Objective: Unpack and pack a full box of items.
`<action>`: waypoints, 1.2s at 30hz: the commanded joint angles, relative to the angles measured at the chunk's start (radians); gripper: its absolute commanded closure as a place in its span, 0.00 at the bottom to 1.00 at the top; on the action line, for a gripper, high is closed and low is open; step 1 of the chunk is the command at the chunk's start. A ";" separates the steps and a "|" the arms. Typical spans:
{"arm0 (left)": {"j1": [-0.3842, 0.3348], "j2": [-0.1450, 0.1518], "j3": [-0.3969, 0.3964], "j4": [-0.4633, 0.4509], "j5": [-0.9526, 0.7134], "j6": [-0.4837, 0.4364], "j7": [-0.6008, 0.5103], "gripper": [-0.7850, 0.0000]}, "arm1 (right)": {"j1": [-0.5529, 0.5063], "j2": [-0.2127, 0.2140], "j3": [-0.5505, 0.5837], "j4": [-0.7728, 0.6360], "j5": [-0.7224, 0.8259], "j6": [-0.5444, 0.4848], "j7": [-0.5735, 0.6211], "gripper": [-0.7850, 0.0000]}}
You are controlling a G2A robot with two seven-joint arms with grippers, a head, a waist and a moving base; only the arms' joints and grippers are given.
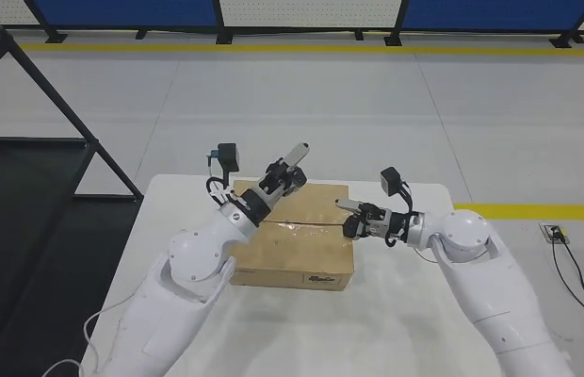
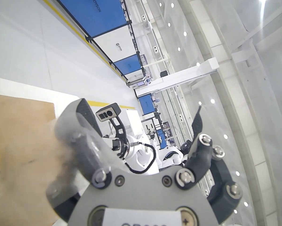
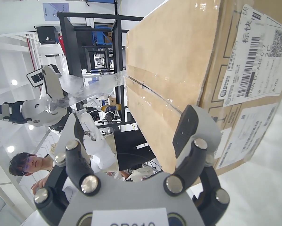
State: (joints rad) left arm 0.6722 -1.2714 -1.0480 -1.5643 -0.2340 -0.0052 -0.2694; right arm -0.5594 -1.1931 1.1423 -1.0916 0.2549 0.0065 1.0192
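A taped brown cardboard box [image 1: 301,240] lies on the white table [image 1: 396,311]. My left gripper [image 1: 290,165] is raised above the middle of the box's far edge, open, with its fingers wide apart [image 2: 141,111]. A strip of clear tape [image 3: 96,85] stretches from one of its fingers [image 2: 84,123] down to the box's top seam [image 3: 150,90]. My right gripper [image 1: 350,215] is at the box's right edge, open [image 3: 131,123], one finger over the box top [image 3: 169,48] near the seam. Nothing is between its pads.
Shipping labels [image 3: 253,55] cover the box side facing my right gripper. A black metal frame [image 1: 47,122] stands beyond the table's left side. Bare table lies in front of the box and to its right.
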 commanded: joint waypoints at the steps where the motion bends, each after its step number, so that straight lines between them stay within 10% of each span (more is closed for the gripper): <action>1: -0.010 -0.005 0.013 0.003 0.005 0.003 0.004 0.00 | -0.001 0.000 0.000 0.003 0.002 -0.001 -0.003 0.00; 36: -0.114 -0.092 0.143 0.136 0.078 0.031 0.023 0.00 | -0.158 0.062 0.184 -0.091 0.060 -0.038 -0.027 0.00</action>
State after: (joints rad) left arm 0.5631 -1.3601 -0.9113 -1.4358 -0.1589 0.0243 -0.2466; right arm -0.7145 -1.1319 1.3225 -1.1821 0.3123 -0.0300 0.9933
